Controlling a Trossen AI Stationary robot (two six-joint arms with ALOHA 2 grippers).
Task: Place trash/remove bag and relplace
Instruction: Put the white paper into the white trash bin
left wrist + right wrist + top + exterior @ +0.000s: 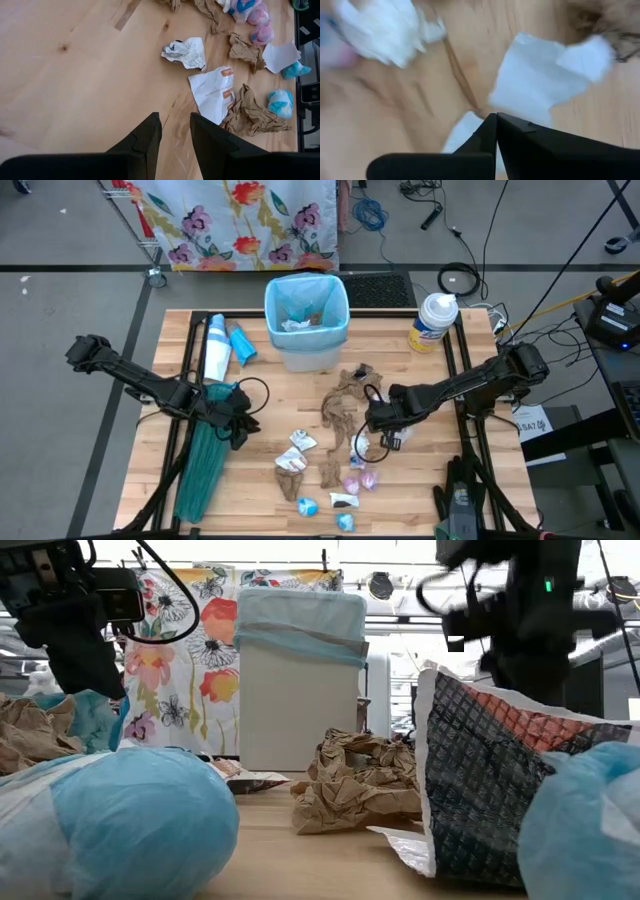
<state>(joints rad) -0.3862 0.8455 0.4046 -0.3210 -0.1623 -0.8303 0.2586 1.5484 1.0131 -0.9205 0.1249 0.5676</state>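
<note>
The white bin [305,345], lined with the pale-blue bag [275,300], stands at the table's far middle with a few scraps inside. Trash lies across the table's middle and near side: brown paper towels [350,395], white paper wads [185,52], and blue [280,102] and purple [262,32] wrappers. The darker teal-green bag [205,465] lies at the near left, under my left arm. My left gripper [175,125] hangs open over bare wood beside it. My right gripper [495,116] points down, shut, right at a white paper scrap [540,82]. My right gripper's shut fingertips stand at the edge of the white paper scrap [497,107], coming from above. The picture is blurred there, so I cannot tell whether they touch it or have any of it between them.
A white-and-blue roll [215,345] and a blue wrapper [242,345] lie at the far left. A wipes canister [433,322] stands at the far right. A dark frame runs along the table's left and right sides. Bare wood lies between the bin and my left gripper.
</note>
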